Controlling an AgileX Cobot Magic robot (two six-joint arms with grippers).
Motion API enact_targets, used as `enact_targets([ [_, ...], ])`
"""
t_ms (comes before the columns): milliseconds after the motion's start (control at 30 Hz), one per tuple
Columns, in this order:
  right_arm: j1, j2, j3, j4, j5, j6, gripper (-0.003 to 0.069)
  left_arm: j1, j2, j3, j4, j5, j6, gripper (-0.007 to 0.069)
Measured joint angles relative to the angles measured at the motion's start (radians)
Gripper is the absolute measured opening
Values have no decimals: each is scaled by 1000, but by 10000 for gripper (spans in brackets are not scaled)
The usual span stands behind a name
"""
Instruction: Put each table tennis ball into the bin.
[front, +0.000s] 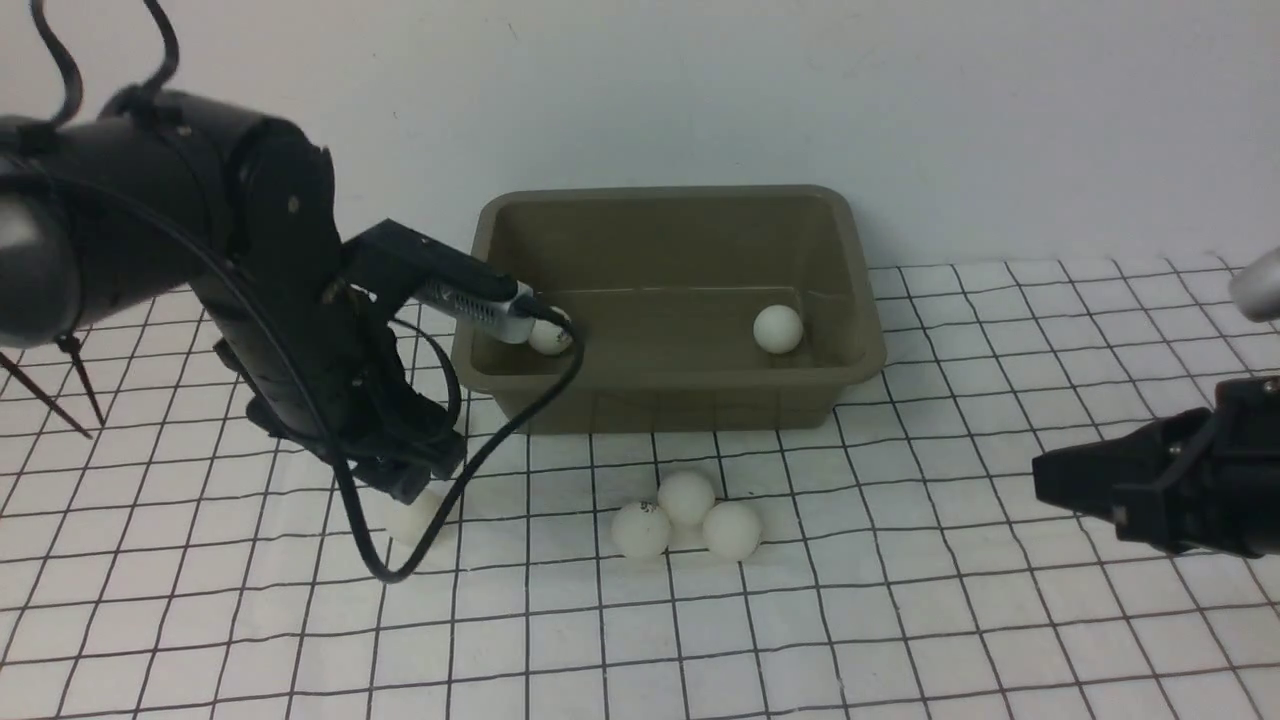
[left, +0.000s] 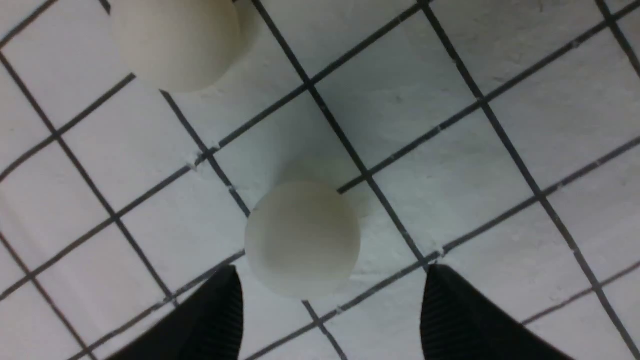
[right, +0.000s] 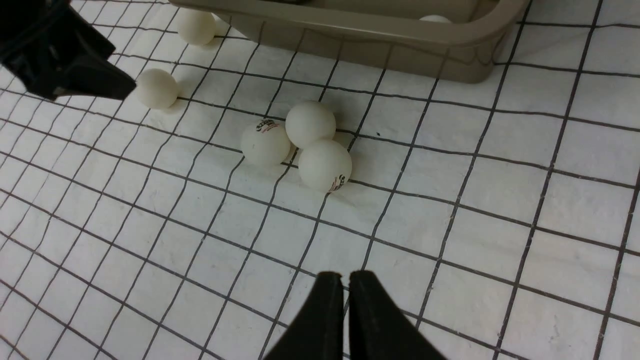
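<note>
Hovering our spread left end effector (left: 332, 272) low over the grid-lined desk (left: 500, 100), we judge the pick in hand, with a small matte white plastic table tennis ball (left: 302, 239) just ahead of it, so next we lower, pinch and carry to the olive-grey rectangular plastic bin (front: 680, 400), while the right end effector (right: 345, 276) hangs pressed together.

1. Soft, even light falls on my surface (front: 900, 620); the table tennis balls (front: 686, 497) before the bin (front: 665, 400) cast only faint shadows.
2. Inside the bin it is dimmer.
3. My left wrist view is sharp, my fingers (left: 210, 320) near-black.
</note>
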Motion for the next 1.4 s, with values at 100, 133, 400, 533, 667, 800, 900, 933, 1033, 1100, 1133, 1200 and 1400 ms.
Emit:
enact_targets([
  [100,0,0,0,0,8,0,8,0,28,0,6,-24,0,426],
  [133,0,0,0,0,10,0,8,0,36,0,9,-37,0,426],
  [400,0,0,0,0,11,0,8,0,82,0,39,-86,0,426],
  [533,0,0,0,0,11,0,9,13,98,0,40,-104,-1,426],
  [667,0,0,0,0,11,0,9,35,113,0,40,-105,-1,426],
  [800,0,0,0,0,11,0,9,46,132,0,39,-105,-1,426],
  [900,0,0,0,0,11,0,9,48,144,0,38,-105,-2,426],
  [933,0,0,0,0,11,0,9,50,146,0,38,-105,-2,426],
  [1033,0,0,0,0,11,0,9,50,151,0,36,-101,-2,402],
  [1100,0,0,0,0,10,0,9,50,151,-1,36,-89,-2,368],
  [1133,0,0,0,0,10,0,9,50,151,-3,38,-78,-2,358],
  [1200,0,0,0,0,5,0,9,50,146,-8,38,-42,-2,346],
  [1400,0,0,0,0,-1,0,9,50,104,-9,58,14,-2,346],
])
